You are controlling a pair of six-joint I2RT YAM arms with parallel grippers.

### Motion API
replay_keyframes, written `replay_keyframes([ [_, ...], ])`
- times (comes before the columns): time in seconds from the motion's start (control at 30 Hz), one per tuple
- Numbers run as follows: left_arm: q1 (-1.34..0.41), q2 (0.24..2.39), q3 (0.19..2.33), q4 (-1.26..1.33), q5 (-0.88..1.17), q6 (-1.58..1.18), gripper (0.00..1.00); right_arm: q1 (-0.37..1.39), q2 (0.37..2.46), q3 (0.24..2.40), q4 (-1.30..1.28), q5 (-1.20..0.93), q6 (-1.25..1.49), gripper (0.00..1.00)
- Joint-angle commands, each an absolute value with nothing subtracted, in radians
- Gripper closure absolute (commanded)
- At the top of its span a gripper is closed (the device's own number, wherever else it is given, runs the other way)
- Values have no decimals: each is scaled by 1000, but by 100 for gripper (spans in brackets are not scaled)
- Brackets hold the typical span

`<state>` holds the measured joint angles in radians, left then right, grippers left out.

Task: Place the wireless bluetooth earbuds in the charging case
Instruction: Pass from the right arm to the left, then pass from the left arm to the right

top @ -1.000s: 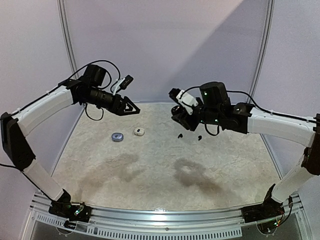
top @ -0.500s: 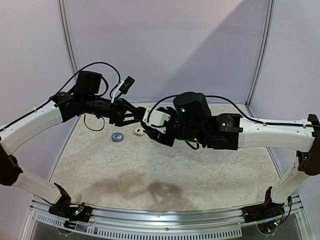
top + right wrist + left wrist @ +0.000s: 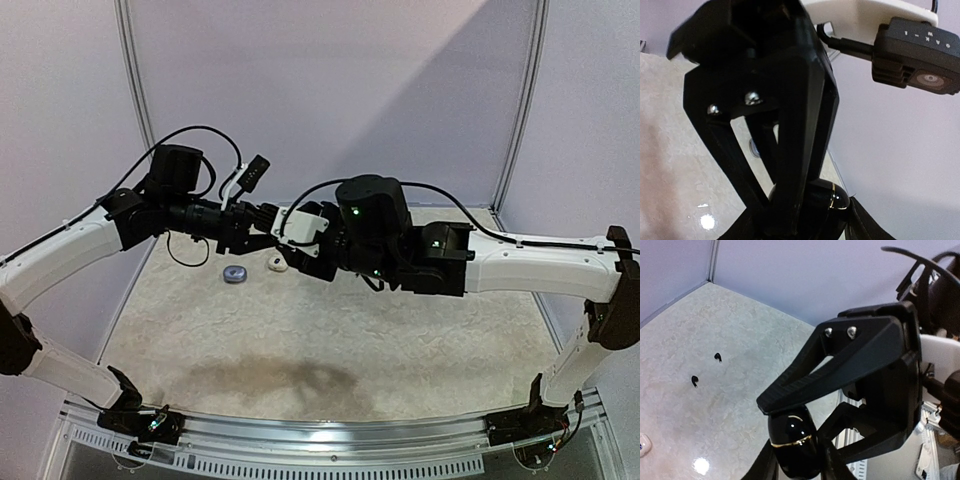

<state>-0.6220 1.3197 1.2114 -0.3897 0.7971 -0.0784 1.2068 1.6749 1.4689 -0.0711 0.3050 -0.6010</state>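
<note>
This is a robotics lab test cell. The left gripper and right gripper sit on white-and-black robot arms bolted to a slotted aluminium rail. Below the jaws lies a marble-patterned tabletop. Behind and to either side of them stand plain pale lilac wall panels framed by metal posts. A cabled black camera module on a white bracket rides just above the jaws.
</note>
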Motion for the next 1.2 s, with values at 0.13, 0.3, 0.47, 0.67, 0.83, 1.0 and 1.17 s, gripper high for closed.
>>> replay_keyframes([
  [0.13,-635,1304,1203,-388,774,-52,100,1218,1683,1476,-52,312,-634,67],
  [0.3,-634,1260,1154,-329,749,-55,100,1217,1648,1452,-62,316,-603,22],
  [0.47,-632,1173,1051,-197,730,-24,100,1196,1592,1522,-289,238,-470,1],
  [0.67,-635,1092,930,-37,748,26,100,1129,1493,1483,-416,-182,-265,1],
  [0.83,-661,1043,809,220,756,-47,100,1112,1477,1448,-370,-220,-110,1],
  [1.0,-690,1043,736,480,650,-287,100,1111,1477,1445,-340,-121,-10,1],
  [1.17,-727,1010,689,545,585,-370,100,1111,1479,1442,-326,-83,103,1],
])
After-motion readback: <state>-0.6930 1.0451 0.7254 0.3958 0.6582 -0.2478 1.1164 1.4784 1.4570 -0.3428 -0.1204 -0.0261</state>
